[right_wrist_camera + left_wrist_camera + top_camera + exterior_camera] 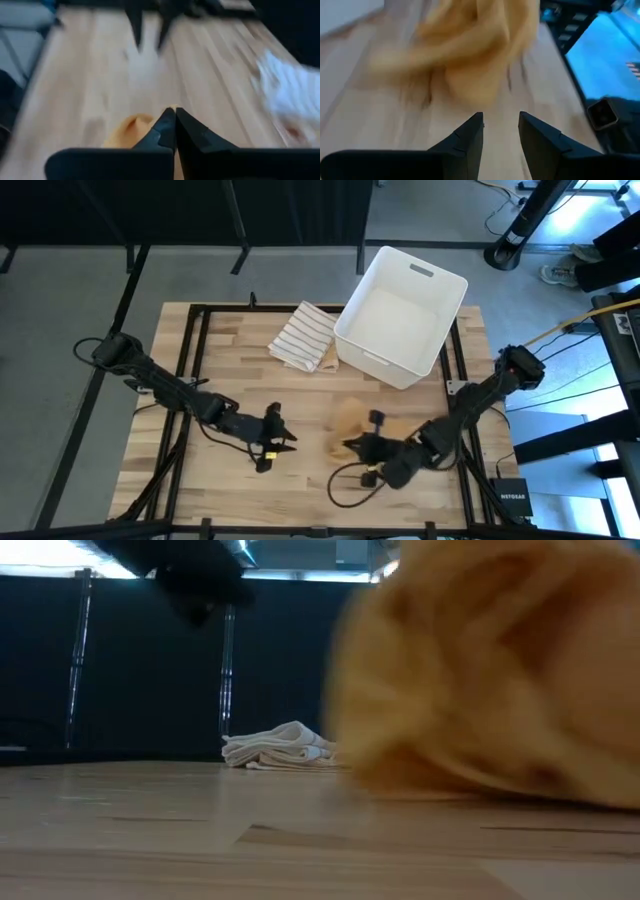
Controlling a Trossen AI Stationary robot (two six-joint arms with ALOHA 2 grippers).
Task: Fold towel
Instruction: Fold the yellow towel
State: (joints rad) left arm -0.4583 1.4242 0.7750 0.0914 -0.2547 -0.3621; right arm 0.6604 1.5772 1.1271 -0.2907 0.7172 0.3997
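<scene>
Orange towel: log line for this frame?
orange cloth towel: hanging over wooden table | right gripper: shut on towel | left gripper: open, empty, facing towel | striped folded towel: beside white plastic bin

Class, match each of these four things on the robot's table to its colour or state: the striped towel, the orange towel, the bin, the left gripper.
Things:
1. striped towel
2. orange towel
3. bin
4. left gripper

States:
A. white, no contents visible
B. open, holding nothing
C. folded beside the bin
D. crumpled, pinched by the right gripper

Pairs: 1-C, 2-D, 3-A, 4-B
</scene>
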